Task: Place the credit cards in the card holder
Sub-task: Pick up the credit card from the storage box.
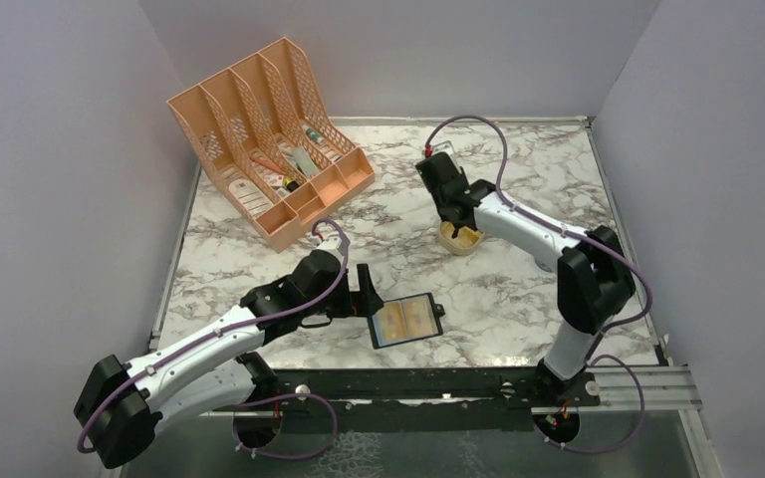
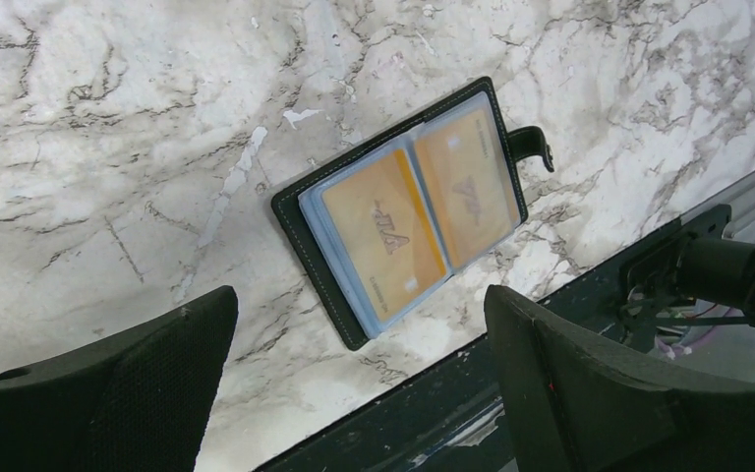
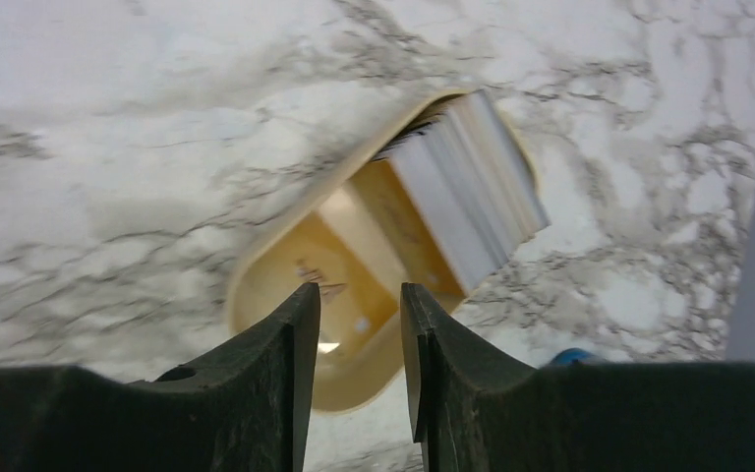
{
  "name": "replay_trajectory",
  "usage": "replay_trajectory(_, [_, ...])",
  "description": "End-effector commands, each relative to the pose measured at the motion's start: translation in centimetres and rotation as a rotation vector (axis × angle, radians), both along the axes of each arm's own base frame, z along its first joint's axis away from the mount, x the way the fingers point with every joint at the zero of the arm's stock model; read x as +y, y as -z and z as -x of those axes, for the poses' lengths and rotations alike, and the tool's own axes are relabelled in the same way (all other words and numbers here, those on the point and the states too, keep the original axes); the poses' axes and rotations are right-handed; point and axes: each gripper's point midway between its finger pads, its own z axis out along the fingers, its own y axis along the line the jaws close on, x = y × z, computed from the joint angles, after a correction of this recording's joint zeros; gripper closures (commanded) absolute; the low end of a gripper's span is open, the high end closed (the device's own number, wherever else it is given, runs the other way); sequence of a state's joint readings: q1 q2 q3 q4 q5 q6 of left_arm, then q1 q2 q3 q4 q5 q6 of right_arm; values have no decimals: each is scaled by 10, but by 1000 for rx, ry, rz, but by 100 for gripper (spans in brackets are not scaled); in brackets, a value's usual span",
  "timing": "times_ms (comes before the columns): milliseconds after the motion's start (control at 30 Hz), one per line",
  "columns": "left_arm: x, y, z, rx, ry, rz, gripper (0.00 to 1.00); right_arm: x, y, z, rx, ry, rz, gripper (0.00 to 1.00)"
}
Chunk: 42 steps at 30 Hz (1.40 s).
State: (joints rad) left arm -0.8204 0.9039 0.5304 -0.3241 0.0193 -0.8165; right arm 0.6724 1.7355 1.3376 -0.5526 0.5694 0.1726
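Observation:
The card holder lies open and flat near the table's front edge. Two tan-orange credit cards show in its clear sleeves, and its snap tab points away to the right. My left gripper hovers just left of it, open wide with nothing between its fingers. A stack of whitish credit cards leans inside a gold oval tin. My right gripper hangs over the tin, open, with a narrow gap between its jaws and nothing in it.
A peach desk organiser with small items stands at the back left. The black rail of the table's front edge runs just below the card holder. Grey walls close in both sides.

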Motion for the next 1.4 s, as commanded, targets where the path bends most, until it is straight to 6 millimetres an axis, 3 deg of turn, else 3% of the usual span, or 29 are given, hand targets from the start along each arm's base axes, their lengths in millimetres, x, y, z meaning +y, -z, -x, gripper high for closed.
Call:
replay_trajectory(0, [7,-1,-1,-22,5,-43,1,-50,-2,-24,-5,82,213,63])
replay_trajectory(133, [8,2,0,-18,3,-49,1,-71,14,-34,34,114,274,62])
replay_trajectory(467, [9,8,-1,-11,7,-68,1,-77,36,-42,62,106,327,57])
replay_trajectory(1367, [5,12,3,10,3,-27,2,-86,53,-42,83,97,399,55])
